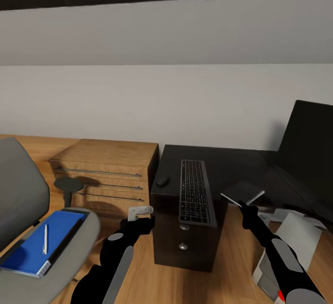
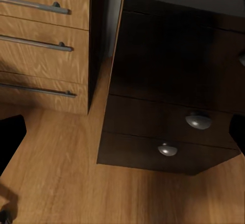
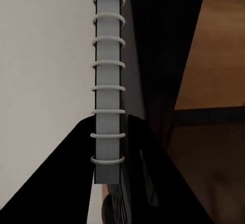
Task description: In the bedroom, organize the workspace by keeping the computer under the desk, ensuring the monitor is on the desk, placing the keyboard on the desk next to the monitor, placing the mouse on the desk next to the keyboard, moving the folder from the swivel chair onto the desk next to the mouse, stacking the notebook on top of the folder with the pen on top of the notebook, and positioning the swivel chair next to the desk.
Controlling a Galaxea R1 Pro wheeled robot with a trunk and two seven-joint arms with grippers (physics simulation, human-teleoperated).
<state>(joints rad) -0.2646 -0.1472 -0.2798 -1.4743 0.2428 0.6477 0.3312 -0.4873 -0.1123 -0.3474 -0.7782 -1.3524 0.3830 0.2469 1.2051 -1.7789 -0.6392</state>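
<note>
The notebook [image 1: 243,193] hangs edge-on over the desk's [image 1: 240,165] near end, with my right gripper [image 1: 245,207] shut on it; its spiral spine [image 3: 108,81] runs between the dark fingers. The keyboard [image 1: 195,193] and the mouse [image 1: 162,181] lie on the desk. The monitor [image 1: 307,151] stands at the right. On the swivel chair [image 1: 69,258] lies the blue folder [image 1: 39,244] with the pen [image 1: 45,239] on it. My left gripper [image 1: 140,211] hovers open between chair and desk. The computer [image 1: 291,234] sits under the desk, partly behind my right arm.
A light wooden drawer chest [image 1: 111,170] stands against the wall left of the desk. The desk's dark drawer unit [image 2: 168,127] with round knobs [image 2: 199,120] faces me. Wooden floor [image 2: 61,168] lies open between chair and drawers. The chair's armrest [image 1: 68,185] sticks out toward the chest.
</note>
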